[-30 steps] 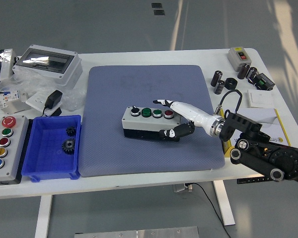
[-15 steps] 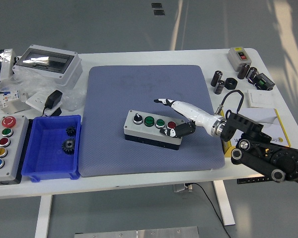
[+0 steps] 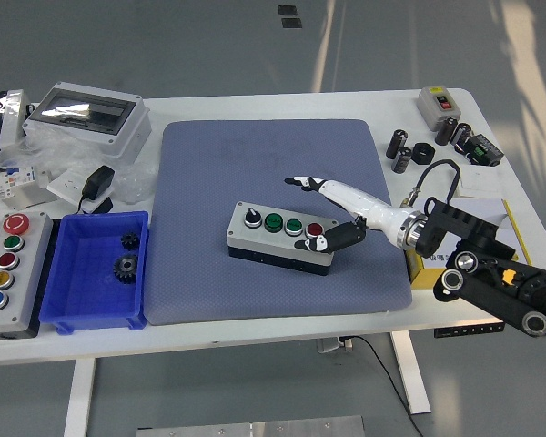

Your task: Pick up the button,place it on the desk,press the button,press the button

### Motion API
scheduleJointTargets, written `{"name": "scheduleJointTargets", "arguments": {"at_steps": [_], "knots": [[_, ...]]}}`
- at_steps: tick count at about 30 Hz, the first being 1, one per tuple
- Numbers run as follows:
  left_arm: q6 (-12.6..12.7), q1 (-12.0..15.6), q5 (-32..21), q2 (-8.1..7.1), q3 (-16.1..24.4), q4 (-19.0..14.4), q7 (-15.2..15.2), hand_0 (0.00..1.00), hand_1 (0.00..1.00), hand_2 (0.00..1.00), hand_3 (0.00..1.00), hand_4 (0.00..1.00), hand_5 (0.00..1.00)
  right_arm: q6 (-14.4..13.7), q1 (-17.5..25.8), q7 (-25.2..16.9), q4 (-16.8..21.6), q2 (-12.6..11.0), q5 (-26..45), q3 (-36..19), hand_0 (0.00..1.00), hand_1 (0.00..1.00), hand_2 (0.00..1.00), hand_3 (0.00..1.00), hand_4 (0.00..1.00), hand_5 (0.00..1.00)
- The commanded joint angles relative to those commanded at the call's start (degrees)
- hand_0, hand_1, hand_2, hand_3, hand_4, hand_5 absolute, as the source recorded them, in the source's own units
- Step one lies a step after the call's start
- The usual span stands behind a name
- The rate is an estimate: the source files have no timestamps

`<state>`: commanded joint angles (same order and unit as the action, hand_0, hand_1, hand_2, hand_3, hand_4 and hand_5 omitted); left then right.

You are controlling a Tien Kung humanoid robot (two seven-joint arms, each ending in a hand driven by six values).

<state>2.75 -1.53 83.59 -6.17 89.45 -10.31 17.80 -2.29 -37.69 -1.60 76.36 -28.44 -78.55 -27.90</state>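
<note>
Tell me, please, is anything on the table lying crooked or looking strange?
The grey button box lies slightly askew on the blue mat, its right end nearer the robot. The right hand is at that end. Nothing looks spilled or damaged.

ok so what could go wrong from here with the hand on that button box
The right hand touches only the right end of the grey button box, near its red button. A press there could land off-centre and miss it. The box lies loose and skewed on the blue mat, so a sideways push may slide or turn it instead of pressing. The green buttons sit close by, so a wrong one might get pressed.
</note>
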Motion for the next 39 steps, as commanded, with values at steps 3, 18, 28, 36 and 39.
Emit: {"name": "scheduleJointTargets", "arguments": {"at_steps": [3, 18, 28, 36, 39], "knots": [[0.0, 0.0, 0.1, -0.01, 0.1, 0.0, 0.0, 0.634, 0.588, 0.536, 0.585, 0.592, 0.179, -0.8, 0.2, 1.1, -0.7, 0.3, -2.0, 0.6, 0.998, 0.969, 0.998, 0.998, 0.841, 0.161], [0.0, -0.1, 0.6, -0.06, 0.3, 0.0, -0.1, 0.633, 0.589, 0.535, 0.585, 0.591, 0.180, -4.0, 1.1, 3.7, -3.8, 1.0, -11.1, 2.1, 0.998, 0.978, 0.998, 0.998, 0.827, 0.179], [-0.1, -0.2, 0.4, 0.05, 0.2, 0.0, -0.2, 0.633, 0.590, 0.536, 0.583, 0.591, 0.180, -4.2, 1.2, 3.6, -4.7, 0.7, -12.4, 1.8, 0.998, 0.984, 0.998, 0.998, 0.847, 0.216], [-0.2, 0.2, -0.4, 0.15, -0.2, 0.0, -0.4, 0.633, 0.590, 0.536, 0.582, 0.590, 0.182, 2.7, 4.1, 3.0, 3.2, -3.9, -2.4, -5.6, 0.998, 0.980, 0.998, 0.998, 0.844, 0.222], [-0.1, 0.6, -0.8, 0.12, -0.4, 0.0, -0.3, 0.633, 0.590, 0.536, 0.582, 0.590, 0.182, 0.5, 4.9, 5.4, 7.5, -7.2, -2.2, -9.5, 0.998, 0.980, 0.998, 0.998, 0.844, 0.222]]}}
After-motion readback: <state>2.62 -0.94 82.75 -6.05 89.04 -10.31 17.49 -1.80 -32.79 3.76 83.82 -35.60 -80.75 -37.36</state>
